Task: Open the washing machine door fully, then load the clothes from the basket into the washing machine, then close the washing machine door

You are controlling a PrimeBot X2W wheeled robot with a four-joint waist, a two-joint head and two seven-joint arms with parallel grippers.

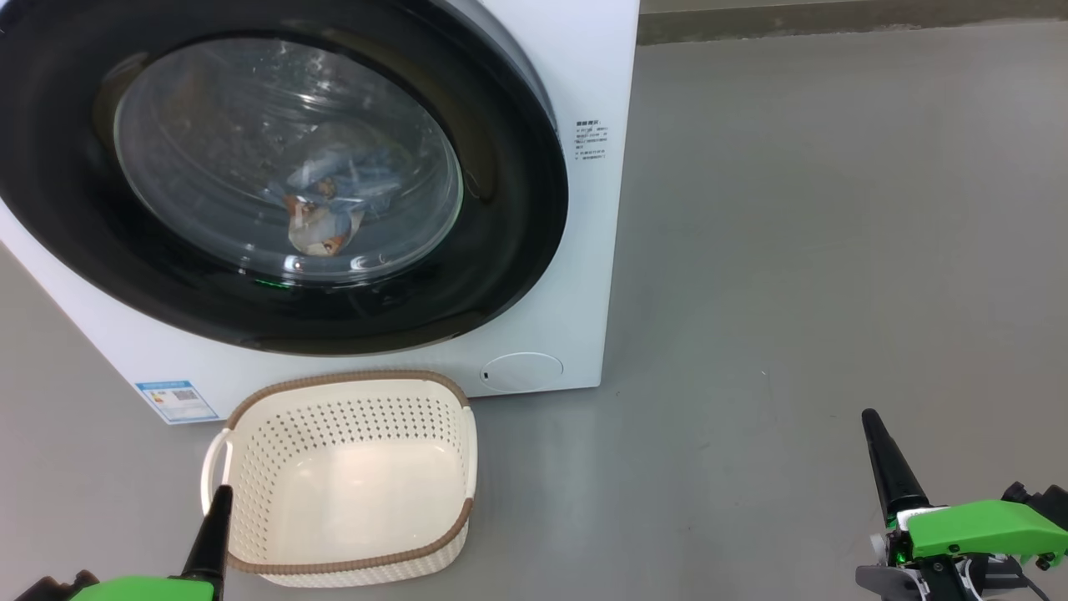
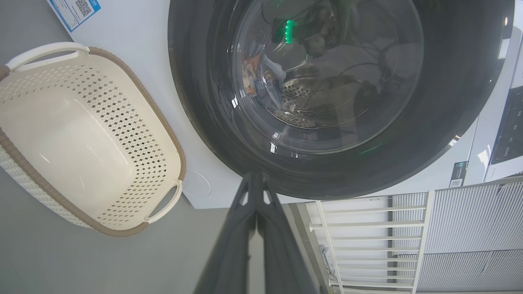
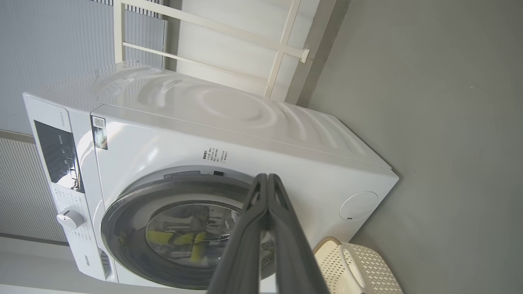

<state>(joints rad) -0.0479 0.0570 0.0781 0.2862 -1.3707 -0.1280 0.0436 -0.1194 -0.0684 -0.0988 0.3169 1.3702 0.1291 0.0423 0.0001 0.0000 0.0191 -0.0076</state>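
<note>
Left gripper [image 1: 219, 505]: low left, clenched, empty.
Basket [image 1: 350, 377]: on floor [image 1: 793, 250] before washing machine [image 1: 601, 83], empty; light, rigid.
Clothes [image 1: 325, 209]: inside washing machine; soft, light.
Washing machine door [image 1: 517, 209]: shut; probably stiff, glossy, slippery; best hooked at rim edge.
Right gripper [image 1: 872, 430]: low right, clenched, empty.

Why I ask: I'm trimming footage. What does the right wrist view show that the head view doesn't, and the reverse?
Right wrist view adds the control panel, dial, the washing machine's top and a white railing. Head view adds the blue label sticker, the basket's bare inside and the shut left gripper. Both share the closed washing machine door, the round white flap, the basket and the shut right gripper.
</note>
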